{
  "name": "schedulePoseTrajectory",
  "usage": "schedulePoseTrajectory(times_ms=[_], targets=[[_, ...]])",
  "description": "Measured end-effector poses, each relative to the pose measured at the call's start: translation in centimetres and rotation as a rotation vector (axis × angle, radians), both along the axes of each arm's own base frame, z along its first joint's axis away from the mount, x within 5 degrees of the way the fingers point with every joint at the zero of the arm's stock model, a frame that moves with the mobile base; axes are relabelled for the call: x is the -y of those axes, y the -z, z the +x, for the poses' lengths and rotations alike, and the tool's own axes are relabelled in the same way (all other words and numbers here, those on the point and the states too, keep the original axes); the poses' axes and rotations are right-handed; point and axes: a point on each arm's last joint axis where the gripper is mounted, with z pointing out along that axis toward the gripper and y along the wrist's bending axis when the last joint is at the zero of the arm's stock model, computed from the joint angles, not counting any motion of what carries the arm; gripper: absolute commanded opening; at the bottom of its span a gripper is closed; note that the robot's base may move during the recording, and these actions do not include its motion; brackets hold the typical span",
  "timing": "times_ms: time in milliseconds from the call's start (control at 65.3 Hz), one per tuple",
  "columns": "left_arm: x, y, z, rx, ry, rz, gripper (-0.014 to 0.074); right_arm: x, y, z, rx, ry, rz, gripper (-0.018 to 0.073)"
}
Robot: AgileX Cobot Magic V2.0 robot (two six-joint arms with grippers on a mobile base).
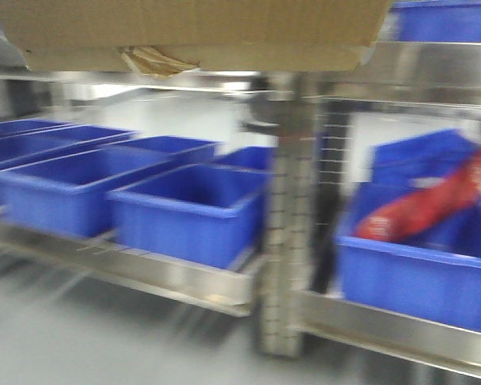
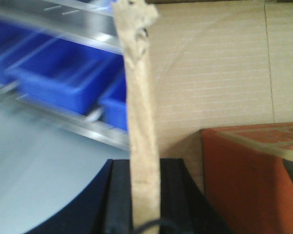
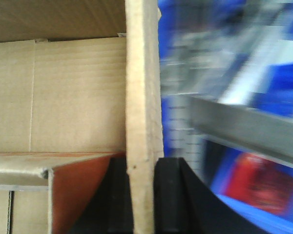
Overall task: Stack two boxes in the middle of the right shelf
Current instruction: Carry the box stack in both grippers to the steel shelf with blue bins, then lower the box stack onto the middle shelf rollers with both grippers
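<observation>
A brown cardboard box (image 1: 192,28) hangs at the top of the front view, with torn yellowish tape (image 1: 156,60) peeling off its underside. My left gripper (image 2: 144,163) is shut on the box's upright cardboard wall (image 2: 139,87). On the opposite wall (image 3: 142,73) my right gripper (image 3: 142,163) is shut too. Both wrist views look into the box, where an orange-red block (image 2: 249,180) lies. The right shelf shows a steel board (image 1: 433,68) above and another (image 1: 393,325) below. I cannot tell which one is the middle.
Blue plastic bins (image 1: 184,208) fill the left shelf board (image 1: 144,277). On the right, a blue bin (image 1: 417,273) holds a red bag (image 1: 433,204). A grey perforated upright (image 1: 289,241) stands between the shelves. Grey floor lies below. All views are motion-blurred.
</observation>
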Motion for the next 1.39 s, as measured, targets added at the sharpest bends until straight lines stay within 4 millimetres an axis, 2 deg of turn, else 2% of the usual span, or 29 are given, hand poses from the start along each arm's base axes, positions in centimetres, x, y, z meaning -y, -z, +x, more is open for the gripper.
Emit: schedulePoseTrajectory(times_ms=[1393], targets=[[-0.13,-0.04,0.1,0.009,-0.009,0.02,-0.0111,-0.03,-0.06,0.02,0.007,-0.002,0.002,-0.0153]])
